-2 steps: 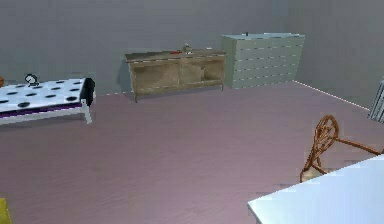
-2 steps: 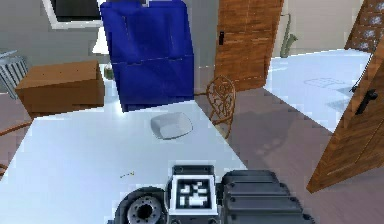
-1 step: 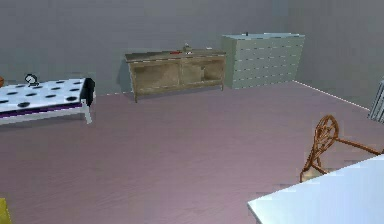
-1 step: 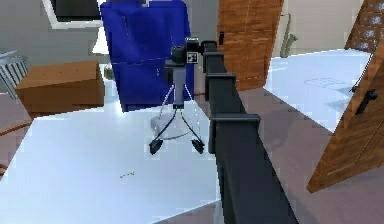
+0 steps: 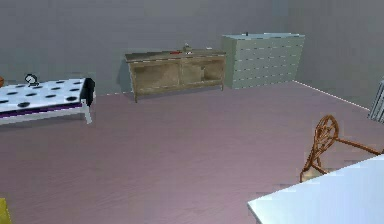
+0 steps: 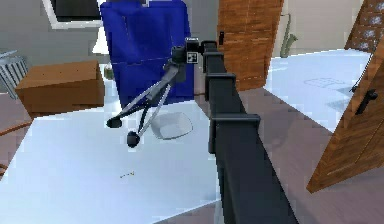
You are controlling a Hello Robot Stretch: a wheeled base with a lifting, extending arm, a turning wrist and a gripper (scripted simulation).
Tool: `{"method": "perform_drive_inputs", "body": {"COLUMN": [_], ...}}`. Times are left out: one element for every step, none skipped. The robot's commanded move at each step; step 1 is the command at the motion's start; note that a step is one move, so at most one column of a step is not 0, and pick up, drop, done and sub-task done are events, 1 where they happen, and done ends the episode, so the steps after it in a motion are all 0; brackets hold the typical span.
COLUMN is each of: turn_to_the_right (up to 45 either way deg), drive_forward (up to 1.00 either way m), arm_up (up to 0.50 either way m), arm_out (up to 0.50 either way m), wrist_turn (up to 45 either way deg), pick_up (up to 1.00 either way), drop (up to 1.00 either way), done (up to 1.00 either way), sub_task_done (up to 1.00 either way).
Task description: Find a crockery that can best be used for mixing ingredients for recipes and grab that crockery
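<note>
Arm side view: the arm (image 6: 235,140) reaches out over a white tabletop (image 6: 70,170). Its gripper (image 6: 123,131) is angled downward, and the thin fingers (image 6: 140,100) end low near the surface. Just beside them, toward the arm, sits a low white rounded vessel (image 6: 172,127), judged to be the mixing bowl sought. The fingers stand visibly apart, with nothing held between them. The main hazard is a misjudged rim, since the vessel is white on a white top. Fingers landing beside it rather than around its wall would shove it across the smooth surface, and a rounded wall could slip free on lifting. Room is tight farther out, where a blue chair (image 6: 145,45) stands at the table's far edge, close behind the gripper's body. A second table (image 6: 320,85) and a wooden door (image 6: 360,120) lie toward the view's right, across a gap of floor. Forward view: a table corner (image 5: 320,205) and a wicker chair (image 5: 325,140) crowd the lower right. The pink floor (image 5: 180,140) lies open as far as the bed (image 5: 45,98), the sideboard (image 5: 175,72) and the dresser (image 5: 262,58).
</note>
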Motion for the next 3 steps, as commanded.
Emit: {"method": "perform_drive_inputs", "body": {"turn_to_the_right": [0.0, 0.0, 0.0], "drive_forward": [0.00, 0.00, 0.00], "arm_up": [0.00, 0.00, 0.00], "arm_out": [0.00, 0.00, 0.00], "wrist_turn": [45.0, 45.0, 9.0], "pick_up": [0.00, 0.00, 0.00], "drop": [0.00, 0.00, 0.00], "done": [0.00, 0.00, 0.00], "sub_task_done": [0.00, 0.00, 0.00]}}
